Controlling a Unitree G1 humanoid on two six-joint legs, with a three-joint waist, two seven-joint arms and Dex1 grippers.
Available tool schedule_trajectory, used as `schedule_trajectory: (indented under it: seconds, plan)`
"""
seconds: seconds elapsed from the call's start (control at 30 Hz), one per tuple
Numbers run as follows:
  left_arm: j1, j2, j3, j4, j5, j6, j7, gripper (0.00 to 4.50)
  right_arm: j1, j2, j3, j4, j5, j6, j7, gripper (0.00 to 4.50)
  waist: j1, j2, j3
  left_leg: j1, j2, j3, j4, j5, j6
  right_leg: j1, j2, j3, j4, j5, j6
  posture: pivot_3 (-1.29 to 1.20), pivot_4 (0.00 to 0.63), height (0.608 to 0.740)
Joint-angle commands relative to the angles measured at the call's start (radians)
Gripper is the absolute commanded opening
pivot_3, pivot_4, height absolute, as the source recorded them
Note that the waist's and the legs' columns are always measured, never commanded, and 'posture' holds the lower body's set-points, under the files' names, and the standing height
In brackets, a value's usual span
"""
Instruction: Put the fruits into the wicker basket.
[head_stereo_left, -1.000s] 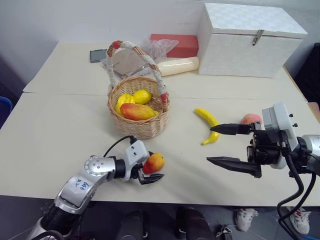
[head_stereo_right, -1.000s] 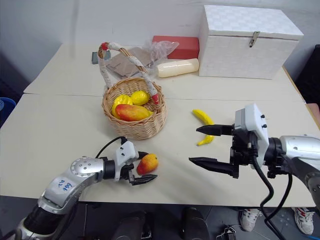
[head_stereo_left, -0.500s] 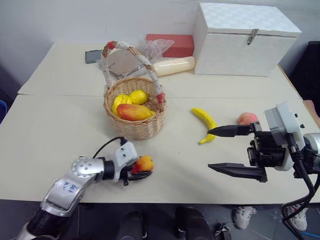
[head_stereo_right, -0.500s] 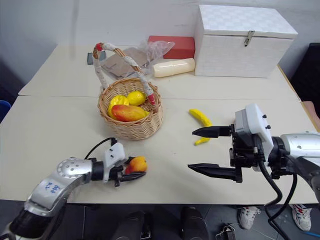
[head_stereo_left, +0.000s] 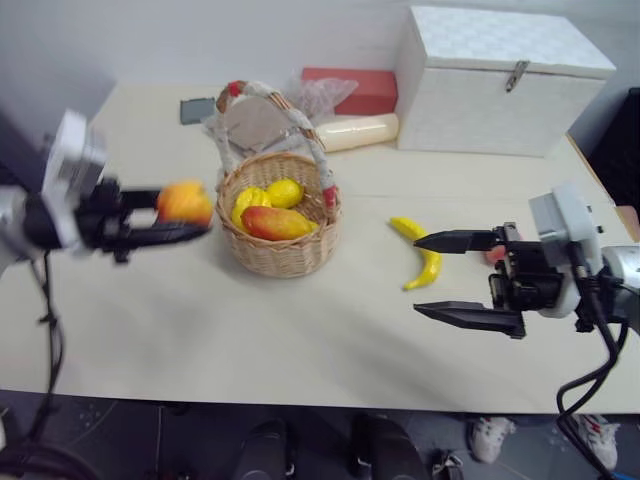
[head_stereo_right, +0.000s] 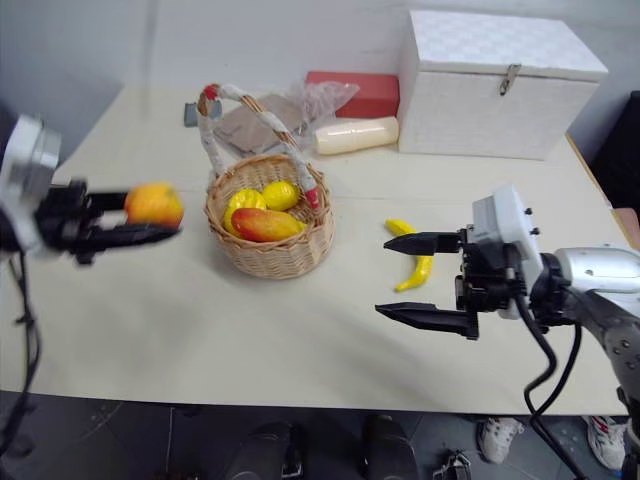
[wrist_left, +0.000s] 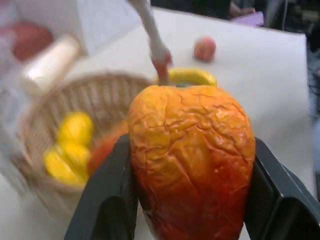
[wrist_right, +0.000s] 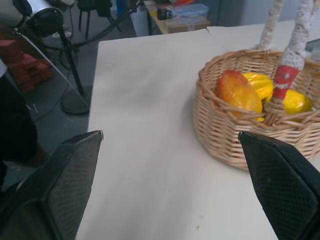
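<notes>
Left gripper has clamped its black fingers on the red-orange mango and lifted it off the cream table, now up in the air just left of the tan woven wicker basket.

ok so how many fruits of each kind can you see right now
mangoes: 2, held mango and basket mango
yellow lemon-like fruits: 2, both in the basket
banana: 1
peach: 1
total: 6

Arched handle spanning wicker basket mouth, table around holding other things
</notes>
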Motion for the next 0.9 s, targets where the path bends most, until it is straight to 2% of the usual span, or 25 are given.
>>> schedule_trajectory:
  seconds: [0.03, 0.13, 0.23, 0.3, 0.43, 0.5, 0.53, 0.67, 0.83, 0.9]
  plan:
    - [-0.132, -0.116, -0.173, 0.1, 0.147, 0.002, 0.139, 2.16, 0.007, 0.017, -0.017, -0.027, -0.018, -0.029, -0.032, 4.5, -0.002, 0.0, 0.0, 0.0, 0.0, 0.001, 0.0, 0.0, 0.001, 0.0, 0.0, 0.001, 0.0, 0.001, 0.001, 0.0, 0.15, 0.74]
    - [-0.196, -0.182, -0.322, 0.194, 0.313, -0.095, 0.178, 2.16, 0.04, 0.03, -0.033, -0.051, -0.021, -0.034, -0.061, 4.5, -0.014, 0.0, 0.0, -0.005, 0.001, 0.002, 0.008, -0.002, 0.004, -0.001, 0.001, 0.002, -0.001, 0.002, 0.003, 0.0, 0.15, 0.74]
    - [-0.224, -0.231, -0.37, 0.279, 0.384, -0.161, 0.182, 2.16, 0.078, 0.038, -0.054, -0.079, -0.015, -0.034, -0.09, 4.5, -0.022, -0.001, 0.001, -0.01, 0.002, 0.004, 0.01, -0.004, 0.005, -0.005, 0.002, 0.001, -0.002, 0.002, 0.004, 0.0, 0.15, 0.74]
    - [-0.238, -0.266, -0.349, 0.31, 0.378, -0.167, 0.182, 2.89, 0.103, 0.043, -0.073, -0.097, -0.005, -0.031, -0.112, 4.5, -0.023, -0.001, 0.001, -0.012, 0.003, 0.003, 0.011, -0.004, 0.005, -0.007, 0.003, 0.0, -0.002, 0.002, 0.004, 0.0, 0.15, 0.74]
    - [-0.226, -0.285, -0.272, 0.278, 0.328, -0.136, 0.165, 4.07, 0.15, 0.05, -0.108, -0.115, -0.001, -0.029, -0.149, 4.5, -0.019, -0.002, 0.001, -0.013, 0.003, 0.002, 0.012, -0.003, 0.005, -0.007, 0.002, 0.0, -0.001, 0.002, 0.004, 0.0, 0.15, 0.74]
    - [-0.204, -0.271, -0.203, 0.228, 0.265, -0.097, 0.14, 4.47, 0.182, 0.051, -0.132, -0.115, -0.012, -0.029, -0.166, 4.5, -0.018, -0.002, 0.001, -0.013, 0.002, 0.002, 0.013, -0.003, 0.005, -0.007, 0.001, 0.0, -0.001, 0.002, 0.004, 0.0, 0.15, 0.74]
    - [-0.192, -0.263, -0.173, 0.197, 0.236, -0.082, 0.127, 4.47, 0.201, 0.049, -0.145, -0.113, -0.022, -0.032, -0.17, 4.5, -0.018, -0.002, 0.001, -0.013, 0.002, 0.002, 0.013, -0.003, 0.005, -0.007, 0.001, 0.0, -0.001, 0.003, 0.005, 0.0, 0.15, 0.74]
    - [-0.093, -0.141, -0.002, -0.008, 0.04, 0.023, -0.006, 4.47, 0.318, 0.042, -0.246, -0.09, -0.062, -0.033, -0.182, 4.5, -0.022, -0.002, 0.001, -0.013, 0.002, 0.001, 0.012, -0.003, 0.005, -0.007, 0.001, 0.0, -0.001, 0.003, 0.005, 0.0, 0.15, 0.74]
    - [0.153, 0.137, 0.183, -0.209, -0.149, 0.095, -0.292, 4.47, 0.497, 0.048, -0.437, -0.066, -0.071, -0.009, -0.166, 4.5, -0.028, -0.002, 0.001, -0.011, 0.003, 0.001, 0.012, -0.003, 0.005, -0.005, 0.001, 0.0, -0.001, 0.002, 0.005, 0.0, 0.15, 0.74]
    - [0.233, 0.208, 0.236, -0.235, -0.184, 0.097, -0.359, 4.47, 0.577, 0.047, -0.525, -0.038, -0.069, -0.003, -0.115, 4.5, -0.023, -0.002, 0.001, -0.009, 0.002, 0.001, 0.012, -0.003, 0.005, -0.004, 0.001, 0.0, -0.004, 0.002, 0.004, 0.0, 0.15, 0.74]
